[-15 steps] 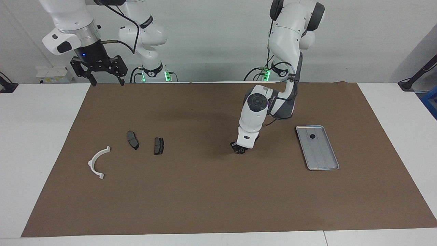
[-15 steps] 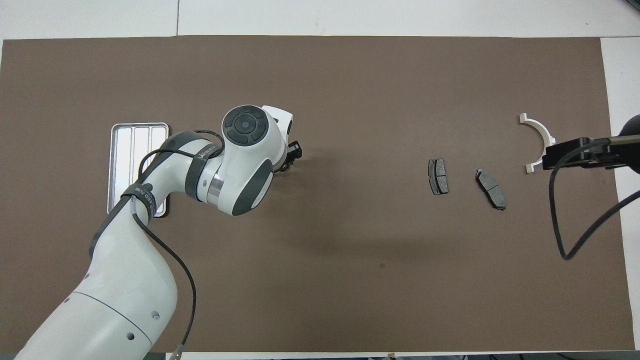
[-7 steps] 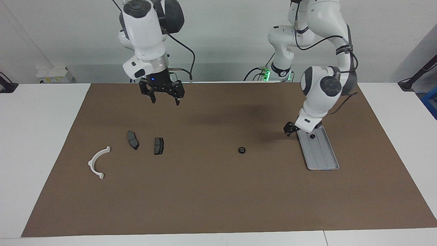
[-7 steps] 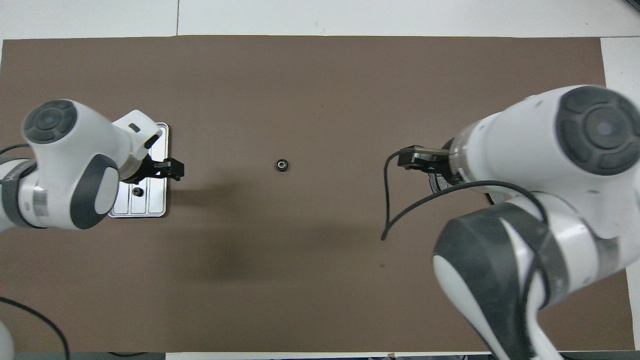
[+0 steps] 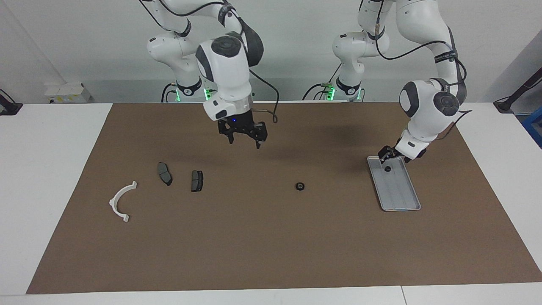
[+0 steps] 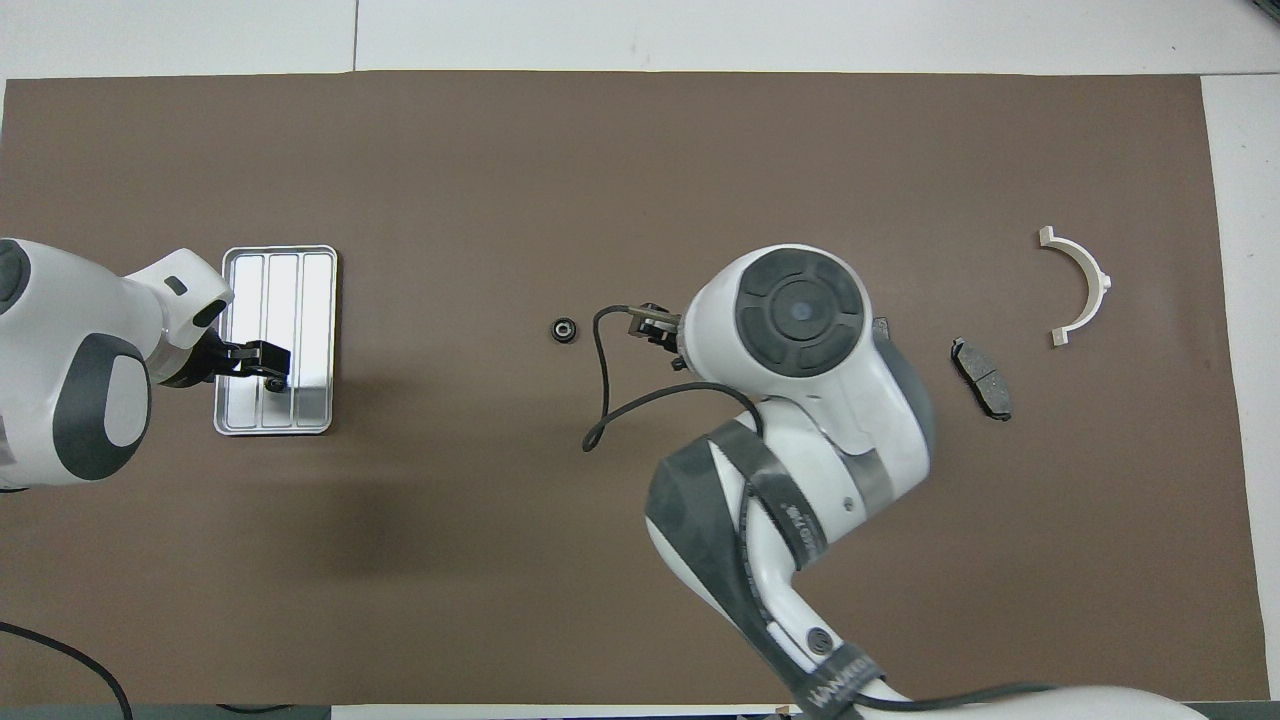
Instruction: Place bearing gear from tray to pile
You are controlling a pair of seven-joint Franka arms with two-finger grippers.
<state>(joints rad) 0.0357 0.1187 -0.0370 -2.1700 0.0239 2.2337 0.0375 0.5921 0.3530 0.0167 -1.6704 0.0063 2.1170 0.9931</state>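
**Bench layout; clock dial laid flat on the mat, 12 o'clock pointing away from the robots.** The white bench (image 5: 51,169) is covered by a brown rectangular mat (image 5: 271,237). The right gripper (image 5: 244,141) is held in the air over bare mat between the centre and 3 o'clock, its fingers spread wide and nothing held. The left gripper (image 5: 386,157) is lowered over the 6 o'clock end of the flat silver-grey ribbed metal tray (image 5: 402,199), which lies at 9 o'clock. This gripper stands wide open, and nothing is touched yet. The pile is spread at 3 o'clock. It comprises a white semicircular plastic arc (image 5: 112,202) outermost and two small dark grey brake pads (image 5: 164,173) (image 5: 197,181) toward the centre, all apart. One small black round bearing gear (image 5: 388,169) is seen inside the tray, just beside the left gripper. A second bearing gear (image 5: 300,186) lies on the mat close to the centre, toward 10 o'clock, well apart from the pile.
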